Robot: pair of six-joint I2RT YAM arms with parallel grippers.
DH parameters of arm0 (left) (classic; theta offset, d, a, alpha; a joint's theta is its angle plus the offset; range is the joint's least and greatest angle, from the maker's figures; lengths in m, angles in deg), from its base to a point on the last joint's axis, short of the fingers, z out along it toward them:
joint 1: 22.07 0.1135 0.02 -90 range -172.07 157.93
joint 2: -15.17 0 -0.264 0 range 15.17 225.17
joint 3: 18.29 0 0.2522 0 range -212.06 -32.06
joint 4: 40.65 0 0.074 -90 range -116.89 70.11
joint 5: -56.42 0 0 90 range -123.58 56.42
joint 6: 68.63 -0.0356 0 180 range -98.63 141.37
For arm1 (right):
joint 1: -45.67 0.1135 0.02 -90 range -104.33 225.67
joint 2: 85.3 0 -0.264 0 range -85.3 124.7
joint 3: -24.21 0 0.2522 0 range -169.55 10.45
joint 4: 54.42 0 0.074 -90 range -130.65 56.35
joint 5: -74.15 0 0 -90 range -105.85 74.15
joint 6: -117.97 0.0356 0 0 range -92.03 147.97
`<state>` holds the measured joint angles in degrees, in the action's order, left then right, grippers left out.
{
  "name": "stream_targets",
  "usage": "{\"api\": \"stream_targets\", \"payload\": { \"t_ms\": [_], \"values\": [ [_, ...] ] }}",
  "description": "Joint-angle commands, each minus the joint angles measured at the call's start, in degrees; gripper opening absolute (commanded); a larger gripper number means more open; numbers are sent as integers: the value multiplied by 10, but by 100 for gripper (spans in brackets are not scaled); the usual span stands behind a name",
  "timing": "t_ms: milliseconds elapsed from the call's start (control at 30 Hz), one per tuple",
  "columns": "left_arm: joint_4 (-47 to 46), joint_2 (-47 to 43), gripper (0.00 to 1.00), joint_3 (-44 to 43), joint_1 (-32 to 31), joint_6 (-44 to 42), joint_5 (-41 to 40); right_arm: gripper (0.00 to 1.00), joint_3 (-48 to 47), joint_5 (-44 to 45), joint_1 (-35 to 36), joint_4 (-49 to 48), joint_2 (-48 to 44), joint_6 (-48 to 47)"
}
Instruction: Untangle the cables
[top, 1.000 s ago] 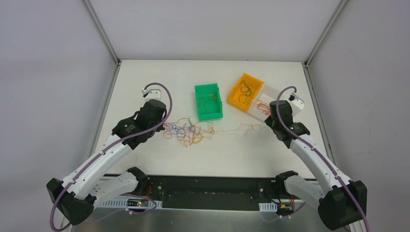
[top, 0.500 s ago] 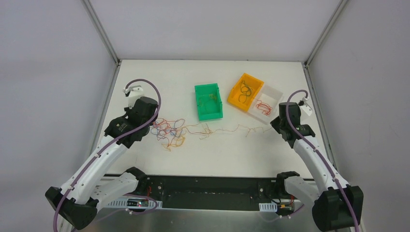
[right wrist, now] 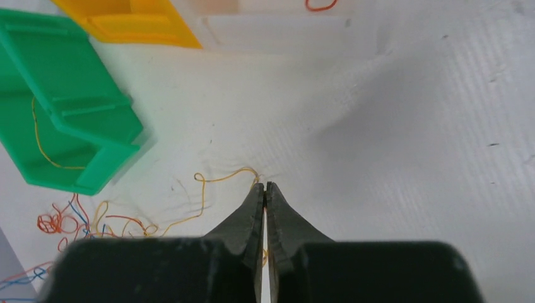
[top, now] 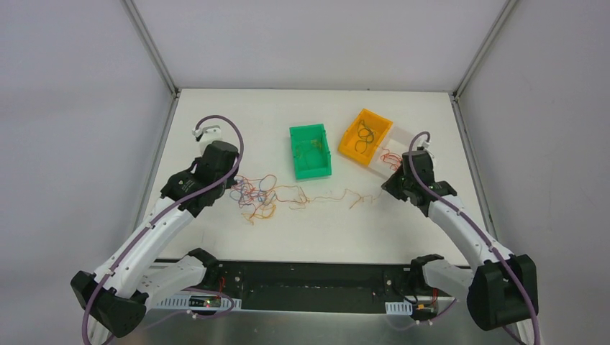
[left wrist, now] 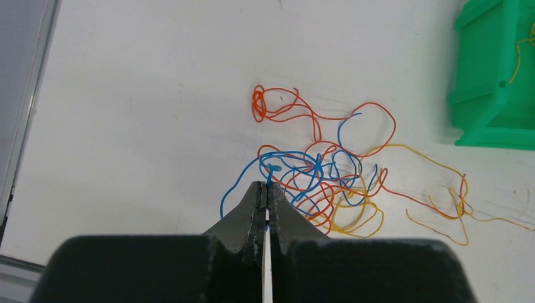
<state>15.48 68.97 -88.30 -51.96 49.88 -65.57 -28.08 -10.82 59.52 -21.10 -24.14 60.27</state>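
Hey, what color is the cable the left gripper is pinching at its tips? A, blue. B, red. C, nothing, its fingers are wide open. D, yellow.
A: in the left wrist view the left gripper is shut on a blue cable that runs from its fingertips into the tangled cables.

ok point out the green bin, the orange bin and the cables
green bin [top: 315, 173], top external view, its near wall
orange bin [top: 352, 158], top external view, its near-left wall
cables [left wrist: 313, 169], left wrist view, middle of the tangle
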Motion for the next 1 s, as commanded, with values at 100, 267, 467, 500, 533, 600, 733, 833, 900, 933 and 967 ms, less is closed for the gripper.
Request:
{"api": "stream_targets", "payload": {
  "t_ms": [100, 267, 467, 500, 533, 600, 733, 833, 900, 933, 967],
  "values": [
    [-30, 2, 0, 7, 2, 6, 30, 65, -20, 2, 93, -9, 51, -26],
    [-34, -2, 0, 9, 2, 1, 36, 92, -50, 65, 165, 6, 73, -39],
    [-39, -5, 0, 13, 1, 1, 43, 99, -133, 142, 244, 47, 156, -37],
    [-40, -5, 0, 13, 1, 1, 44, 99, -141, 145, 250, 48, 169, -34],
    [-39, -6, 0, 15, 2, 0, 46, 99, -147, 142, 256, 46, 183, -32],
    [-40, -8, 0, 16, 2, -1, 47, 99, -156, 132, 265, 33, 207, -28],
    [-41, -17, 0, 19, 1, -4, 41, 99, -173, 104, 279, 15, 255, -13],
    [-42, -19, 0, 22, 2, -6, 41, 99, -187, 101, 291, 9, 280, 0],
    [-42, -20, 0, 23, 2, -7, 40, 99, -197, 105, 300, 10, 298, 8],
    [-42, -20, 0, 23, 2, -7, 41, 99, -201, 111, 304, 15, 306, 14],
    [-42, -20, 0, 23, 2, -8, 41, 99, -204, 118, 308, 18, 314, 18]
  ]
}}
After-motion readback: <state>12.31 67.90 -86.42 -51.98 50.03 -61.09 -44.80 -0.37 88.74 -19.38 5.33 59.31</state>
